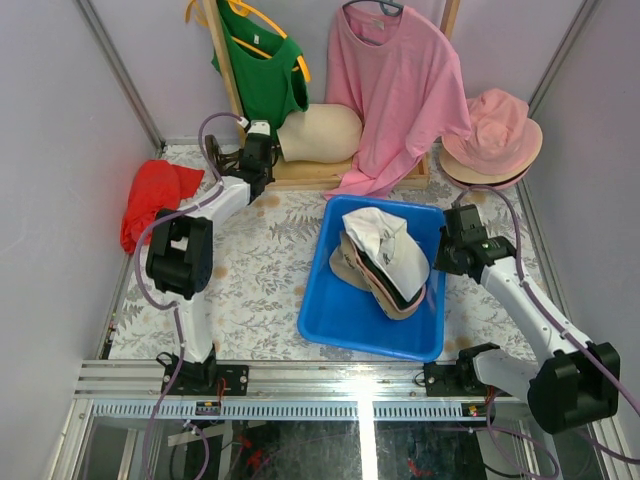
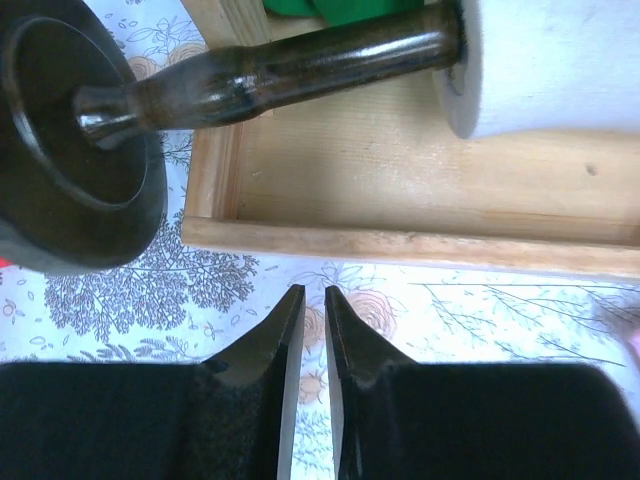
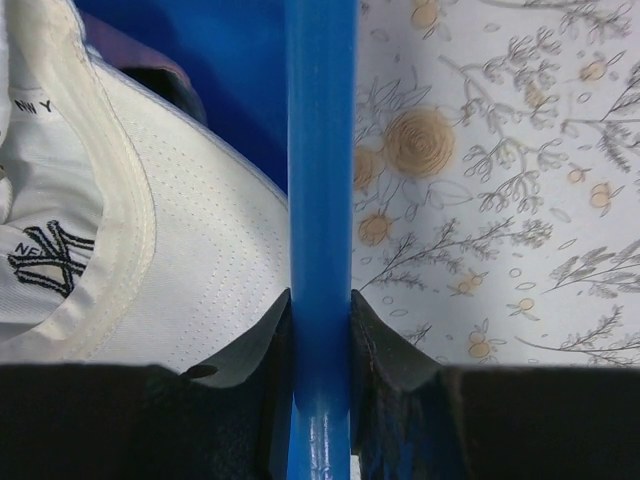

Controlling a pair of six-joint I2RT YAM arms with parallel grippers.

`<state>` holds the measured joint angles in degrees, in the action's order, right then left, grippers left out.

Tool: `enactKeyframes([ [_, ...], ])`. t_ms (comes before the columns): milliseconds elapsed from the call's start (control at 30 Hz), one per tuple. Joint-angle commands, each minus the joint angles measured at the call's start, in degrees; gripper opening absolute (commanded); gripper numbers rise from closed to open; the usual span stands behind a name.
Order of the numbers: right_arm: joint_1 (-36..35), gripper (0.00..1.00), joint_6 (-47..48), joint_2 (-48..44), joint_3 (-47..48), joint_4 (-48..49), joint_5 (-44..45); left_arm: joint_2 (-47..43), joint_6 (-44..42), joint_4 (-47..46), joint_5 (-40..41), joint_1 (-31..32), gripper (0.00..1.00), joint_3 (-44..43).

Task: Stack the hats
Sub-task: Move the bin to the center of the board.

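Several hats [image 1: 385, 262] already lie piled in the blue bin [image 1: 345, 335], a white cap [image 1: 390, 250] uppermost. A pink bucket hat [image 1: 495, 125] sits well apart at the right rear, resting on another hat [image 1: 478, 178] whose brim shows beneath it.

The right gripper [image 1: 450, 248] is clamped on the bin's right rim, one finger inside against the white cap and one outside over the floral cloth. That hold looks useful, since it should stop the bin sliding when a hat is dropped in.

The left gripper [image 2: 313, 295] hangs by the wooden base [image 2: 400, 180], near the dark stand [image 2: 80, 140] of the mannequin head [image 1: 320, 132]. Its fingers are drawn almost together with only a slit between them, and they hold nothing. No hat lies under it.

The next pick probably calls for spreading the fingers first, then pinching a brim edge rather than the soft crown. The hat should be lifted clear of the bin wall and laid centred on the white cap, because the pile leans and an off-centre drop could slump it.
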<state>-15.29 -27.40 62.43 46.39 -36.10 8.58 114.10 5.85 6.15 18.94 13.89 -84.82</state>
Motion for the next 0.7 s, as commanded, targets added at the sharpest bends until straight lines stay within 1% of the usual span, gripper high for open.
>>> enactKeyframes([
  [0,1.5,0.0,1.6,3.3,6.3,2.8,6.1,-4.9,6.0,2.8,2.6,2.1,0.13,1.9],
  [167,3.6,0.0,6.3,8.9,10.1,5.1,8.5,-9.1,9.7,3.0,3.5,2.3,0.16,3.2],
  [267,4.7,0.0,7.5,12.0,12.6,5.7,9.2,-10.0,12.2,3.7,5.6,2.2,0.24,2.4],
  [300,4.9,0.02,7.5,12.7,13.8,4.9,8.6,-9.9,13.0,3.9,6.2,2.2,0.3,2.0],
  [333,5.0,0.08,7.2,13.2,15.1,3.9,7.6,-9.8,13.6,4.4,7.0,2.1,0.37,1.4],
  [400,4.9,0.27,5.9,11.7,16.5,2.5,6.2,-9.3,14.8,5.7,8.0,1.9,0.51,-0.1],
  [500,4.9,0.54,3.9,7.5,18.5,1.1,4.5,-8.7,17.1,7.8,8.8,0.9,0.62,-1.9],
  [567,4.9,0.63,2.6,4.9,19.8,0.1,3.5,-9.1,19.8,8.3,8.8,0.1,0.68,-1.7],
  [600,4.8,0.65,2.1,3.9,20.5,-0.4,2.6,-9.5,21.4,8.5,8.7,-0.6,0.71,-1.2],
  [667,4.2,0.67,1.0,2.5,21.4,-1.4,2.0,-10.6,25.0,8.6,7.8,-2.3,0.74,0.3],
])
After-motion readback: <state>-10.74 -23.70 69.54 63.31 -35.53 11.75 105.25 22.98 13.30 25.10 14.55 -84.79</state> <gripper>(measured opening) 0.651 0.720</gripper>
